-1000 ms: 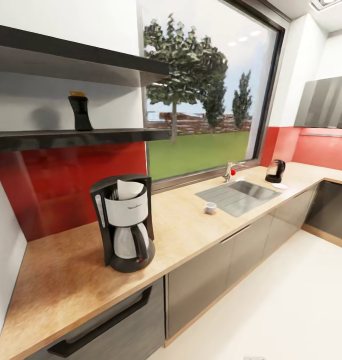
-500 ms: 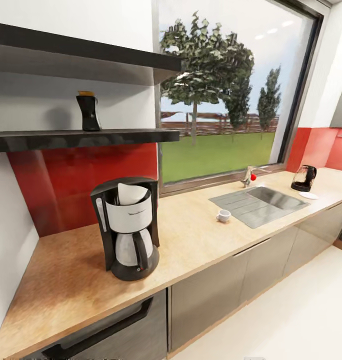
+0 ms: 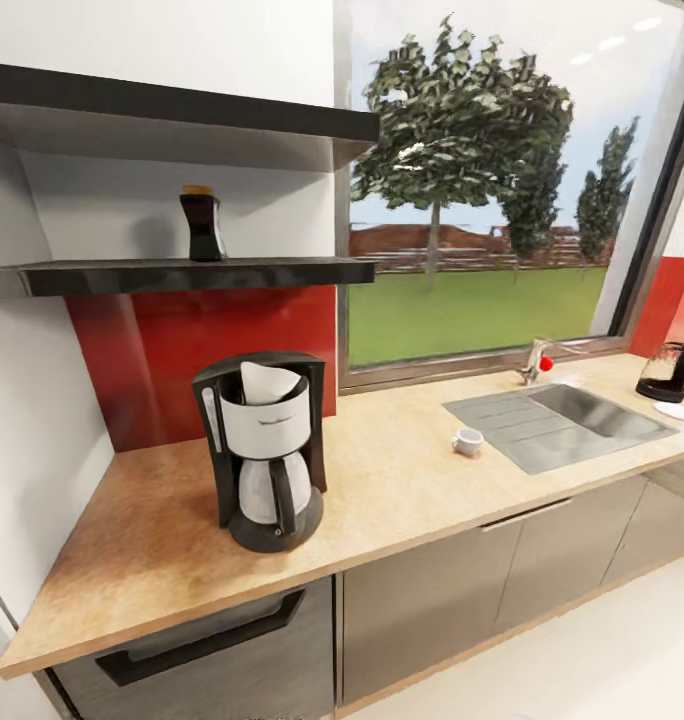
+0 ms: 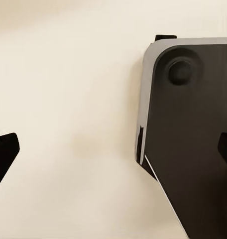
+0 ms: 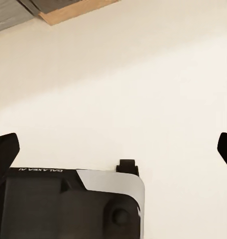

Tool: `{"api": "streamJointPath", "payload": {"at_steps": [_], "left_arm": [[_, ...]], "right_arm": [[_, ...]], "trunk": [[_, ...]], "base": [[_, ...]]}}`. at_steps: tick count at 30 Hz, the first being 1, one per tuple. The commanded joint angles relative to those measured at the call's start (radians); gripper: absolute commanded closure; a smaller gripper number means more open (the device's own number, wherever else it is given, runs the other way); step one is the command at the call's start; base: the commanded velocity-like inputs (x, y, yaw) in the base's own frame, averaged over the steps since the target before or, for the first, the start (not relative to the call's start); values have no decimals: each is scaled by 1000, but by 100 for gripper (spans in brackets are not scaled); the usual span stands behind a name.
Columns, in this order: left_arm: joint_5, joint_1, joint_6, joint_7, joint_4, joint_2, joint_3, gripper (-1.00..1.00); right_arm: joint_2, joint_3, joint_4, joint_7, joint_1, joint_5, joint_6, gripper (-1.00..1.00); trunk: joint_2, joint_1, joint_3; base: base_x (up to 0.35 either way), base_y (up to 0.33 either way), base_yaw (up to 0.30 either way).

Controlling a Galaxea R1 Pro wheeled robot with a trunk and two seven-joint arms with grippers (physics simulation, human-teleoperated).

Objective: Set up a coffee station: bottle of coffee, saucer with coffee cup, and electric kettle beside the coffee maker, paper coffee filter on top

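The black and silver coffee maker [image 3: 267,450] stands on the left part of the kitchen countertop [image 3: 402,485], with the white paper coffee filter [image 3: 267,384] sitting in its top. Above it, the dark bottle of coffee [image 3: 202,226] stands on the thin black kitchen shelf [image 3: 182,274]. The small white coffee cup [image 3: 468,441] sits on the counter beside the sink. At the far right stand the glass electric kettle [image 3: 668,372] and the white saucer [image 3: 676,411]. My left gripper [image 4: 113,152] and right gripper [image 5: 113,152] hang open over pale floor, holding nothing.
A steel sink [image 3: 567,423] with a tap [image 3: 535,361] is set into the counter under the big window. A thicker dark board [image 3: 172,110] hangs above the shelf. Grey cabinet fronts [image 3: 432,600] run under the counter. My dark base [image 4: 193,139] shows under the grippers.
The whole head view has shifted, so the camera has moved: the counter now faces me more squarely and its things sit further right in the picture. Nothing on the counter or shelf has moved.
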Motion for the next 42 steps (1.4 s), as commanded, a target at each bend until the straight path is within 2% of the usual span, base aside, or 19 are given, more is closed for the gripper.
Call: {"api": "streamJointPath", "payload": {"at_steps": [1, 15, 29, 34, 42], "left_arm": [[2, -1, -4, 2, 2, 0, 2, -100], [3, -1, -4, 2, 2, -1, 2, -100], [3, -4, -4, 2, 1, -1, 2, -100], [3, -4, -5, 2, 1, 0, 2, -100], [3, -5, -4, 2, -25, -1, 4, -100]], "right_arm": [[-1, 8, -2, 3, 1, -10, 6, -100], [-1, 8, -2, 3, 2, -10, 6, -100], [-3, 8, -2, 4, 2, -8, 9, -100], [-3, 8, -2, 3, 2, -8, 9, -100], [-3, 8, -2, 3, 2, -8, 9, -100]], "trunk": [[-1, 0, 0], [-1, 0, 0], [-1, 0, 0], [-1, 0, -1], [-1, 0, -4]], "base": [[0, -270, 278], [-84, -232, 269], [-42, -251, 22], [-48, -73, 49], [-6, -8, 223]]}}
